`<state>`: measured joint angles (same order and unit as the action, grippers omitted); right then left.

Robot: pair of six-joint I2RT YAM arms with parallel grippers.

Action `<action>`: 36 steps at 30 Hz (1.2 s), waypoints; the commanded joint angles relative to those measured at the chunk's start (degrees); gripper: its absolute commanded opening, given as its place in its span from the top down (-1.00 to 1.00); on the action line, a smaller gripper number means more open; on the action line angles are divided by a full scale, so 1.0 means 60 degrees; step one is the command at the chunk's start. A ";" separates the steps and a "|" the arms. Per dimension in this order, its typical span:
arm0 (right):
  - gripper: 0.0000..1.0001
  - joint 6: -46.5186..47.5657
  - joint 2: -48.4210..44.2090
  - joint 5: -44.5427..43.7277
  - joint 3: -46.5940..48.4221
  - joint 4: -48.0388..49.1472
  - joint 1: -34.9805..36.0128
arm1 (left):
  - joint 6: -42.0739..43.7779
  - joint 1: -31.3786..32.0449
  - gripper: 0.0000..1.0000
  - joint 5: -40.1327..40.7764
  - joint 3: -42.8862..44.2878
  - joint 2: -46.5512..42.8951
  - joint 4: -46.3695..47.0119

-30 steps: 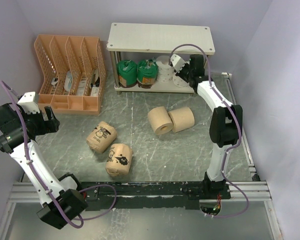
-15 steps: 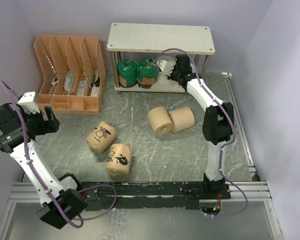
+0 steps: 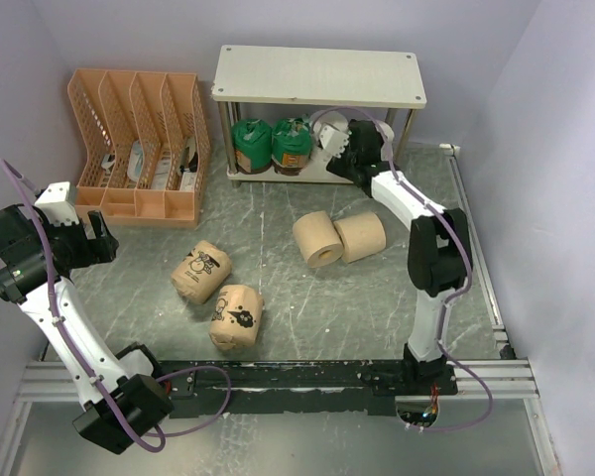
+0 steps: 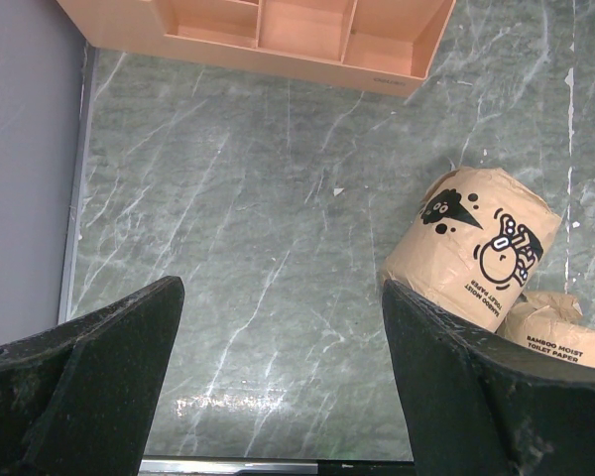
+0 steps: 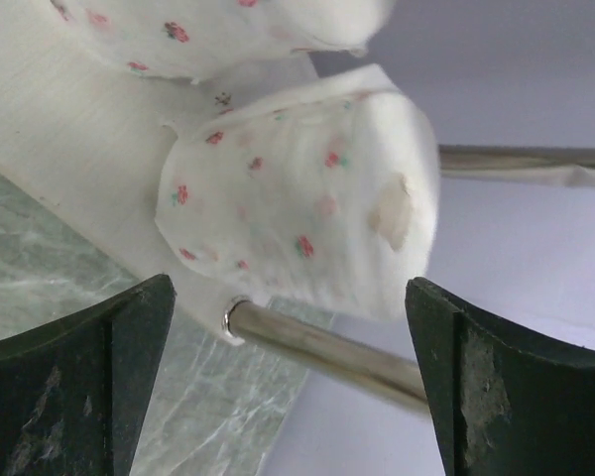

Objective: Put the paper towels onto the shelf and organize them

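On the shelf's (image 3: pixel 317 74) lower board stand two green-topped rolls (image 3: pixel 251 145) (image 3: pixel 292 145) and, to their right, white dotted rolls (image 3: pixel 329 134). My right gripper (image 3: pixel 353 151) is open at that lower tier. In its wrist view one dotted roll (image 5: pixel 297 188) lies free on the board just beyond the fingers (image 5: pixel 79 377), with another (image 5: pixel 208 30) behind it. Two plain tan rolls (image 3: pixel 317 238) (image 3: pixel 361 237) and two printed tan rolls (image 3: pixel 200 271) (image 3: pixel 237 315) lie on the table. My left gripper (image 3: pixel 89 243) hovers open at the left, with a printed roll (image 4: pixel 481 243) by its right finger.
An orange slotted organizer (image 3: pixel 139 144) stands left of the shelf. A silver shelf post (image 5: pixel 327 347) crosses right in front of my right gripper's fingers. Purple walls close the table in on the left, back and right.
My right gripper moved a little left along the lower tier with the white dotted roll, then opened and let it go on the board. The left arm has not moved.
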<state>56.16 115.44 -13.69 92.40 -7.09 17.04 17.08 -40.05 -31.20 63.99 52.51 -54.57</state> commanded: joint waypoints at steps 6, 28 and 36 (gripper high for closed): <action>-1.00 -0.2913 -0.5027 -0.2820 -0.4137 0.3029 0.3275 | -0.0126 -0.0106 -0.85 0.0120 -0.0089 0.0006 0.0261; -1.00 -0.7262 -0.2749 0.6359 -0.2476 -0.1053 0.1115 | -0.0036 -0.0107 -0.83 -0.0033 -0.0073 -0.0129 0.0215; -0.86 -0.6304 -0.1201 0.8270 -0.0437 -0.2985 0.0851 | -0.0036 -0.0104 -0.83 -0.0004 -0.0074 -0.0065 0.0201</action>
<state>14.59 106.43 28.36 87.70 -18.06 22.59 16.91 -40.05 -31.05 63.99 52.51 -54.26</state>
